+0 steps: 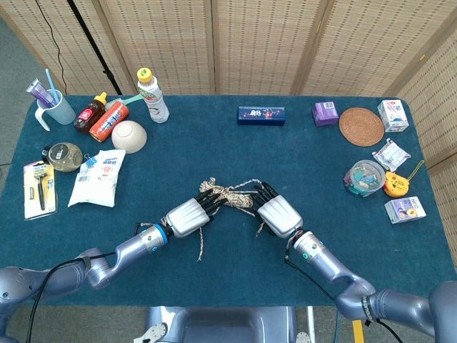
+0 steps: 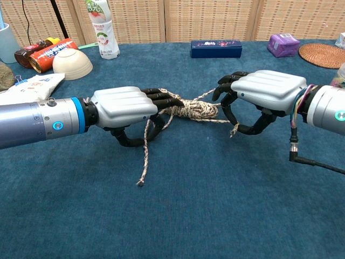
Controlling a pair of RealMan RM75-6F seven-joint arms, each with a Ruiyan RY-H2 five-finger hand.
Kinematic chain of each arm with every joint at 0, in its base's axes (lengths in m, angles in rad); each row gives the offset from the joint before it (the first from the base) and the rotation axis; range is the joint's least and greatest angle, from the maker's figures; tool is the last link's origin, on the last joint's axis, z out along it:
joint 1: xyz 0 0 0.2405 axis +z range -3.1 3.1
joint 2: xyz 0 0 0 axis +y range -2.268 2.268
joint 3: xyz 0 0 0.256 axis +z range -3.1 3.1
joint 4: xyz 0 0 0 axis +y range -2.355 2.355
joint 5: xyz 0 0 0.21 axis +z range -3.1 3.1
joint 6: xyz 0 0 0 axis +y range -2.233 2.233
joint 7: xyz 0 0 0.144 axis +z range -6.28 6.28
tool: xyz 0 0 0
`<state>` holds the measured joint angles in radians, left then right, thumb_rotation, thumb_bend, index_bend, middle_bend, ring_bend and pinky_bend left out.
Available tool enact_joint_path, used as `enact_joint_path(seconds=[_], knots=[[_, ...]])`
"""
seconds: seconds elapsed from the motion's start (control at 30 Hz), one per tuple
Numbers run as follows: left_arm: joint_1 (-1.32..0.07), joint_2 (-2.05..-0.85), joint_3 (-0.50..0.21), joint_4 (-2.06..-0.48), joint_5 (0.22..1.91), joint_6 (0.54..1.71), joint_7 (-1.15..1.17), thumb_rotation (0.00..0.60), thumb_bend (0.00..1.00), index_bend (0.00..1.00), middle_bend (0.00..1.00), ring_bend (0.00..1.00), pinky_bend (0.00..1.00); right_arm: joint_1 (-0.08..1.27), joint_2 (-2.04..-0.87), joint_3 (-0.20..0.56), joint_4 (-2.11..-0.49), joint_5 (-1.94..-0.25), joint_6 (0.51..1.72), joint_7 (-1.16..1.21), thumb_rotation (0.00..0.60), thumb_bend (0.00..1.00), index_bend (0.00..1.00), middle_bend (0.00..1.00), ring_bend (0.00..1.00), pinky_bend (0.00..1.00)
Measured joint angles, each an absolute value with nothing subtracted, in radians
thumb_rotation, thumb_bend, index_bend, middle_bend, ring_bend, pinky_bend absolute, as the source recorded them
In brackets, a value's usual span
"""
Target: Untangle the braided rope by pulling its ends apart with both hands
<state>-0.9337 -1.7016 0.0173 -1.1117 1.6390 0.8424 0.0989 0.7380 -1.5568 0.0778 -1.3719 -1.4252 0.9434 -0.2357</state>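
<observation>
1. A blue cup (image 1: 58, 108) at the table's far left corner held a toothbrush and a tube, both standing upright in it.
2. A clear round tub (image 1: 363, 177) near the right edge was filled with small mixed items; they were too small to identify.
3. A white bowl (image 1: 129, 135) sat upside down beside a red can (image 1: 108, 120) lying on its side.
4. The braided rope (image 2: 195, 109) lay on the blue table (image 1: 285, 157) near the front centre, its knotted bundle running left to right between the two hands.
5. One loose end (image 2: 143, 162) trailed from the bundle toward the front edge, passing under the left hand.
6. The left hand (image 2: 125, 106) was palm down at the left end of the bundle, its dark fingers (image 2: 161, 97) curled over and around the strands there, gripping the rope.
7. The right hand (image 2: 267, 89) was palm down at the right end, its fingers (image 2: 227, 86) bent toward the bundle.
8. A thin strand ran from the bundle to the right hand's thumb, where it seemed pinched, though the contact was hard to make out.
</observation>
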Motion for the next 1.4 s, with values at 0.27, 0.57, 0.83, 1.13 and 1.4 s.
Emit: enact_joint_path(seconds=[0.27,0.57,0.83,1.13,1.4], knots=[[-0.935,-1.704,0.018,-1.116,1.628,0.839,0.108,0.6,0.42,0.57,0.0,0.0,0.0,0.735,-1.555,0.078,-1.374,-1.423,0.945,-0.237,0.6,0.43,0.63,0.2,0.01,0.0],[-0.933,-1.706,0.02,-1.117,1.619,0.838,0.115,0.6,0.44,0.6,0.0,0.0,0.0,0.733,-1.555,0.078,-1.373,-1.422,0.946,-0.237,0.6,0.43,0.63,0.2,0.01,0.0],[-0.93,-1.705,0.019,-1.12,1.612,0.843,0.117,0.6,0.46,0.63,0.0,0.0,0.0,0.731,-1.553,0.078,-1.375,-1.421,0.946,-0.238,0.6,0.43,0.64,0.21,0.01,0.0],[-0.922,-1.692,0.017,-1.127,1.607,0.859,0.116,0.6,0.48,0.65,0.0,0.0,0.0,0.732,-1.552,0.081,-1.381,-1.421,0.947,-0.242,0.6,0.44,0.64,0.22,0.01,0.0],[-0.916,-1.684,0.014,-1.135,1.602,0.874,0.113,0.6,0.5,0.66,0.0,0.0,0.0,0.731,-1.547,0.081,-1.386,-1.422,0.949,-0.242,0.6,0.45,0.64,0.22,0.01,0.0]])
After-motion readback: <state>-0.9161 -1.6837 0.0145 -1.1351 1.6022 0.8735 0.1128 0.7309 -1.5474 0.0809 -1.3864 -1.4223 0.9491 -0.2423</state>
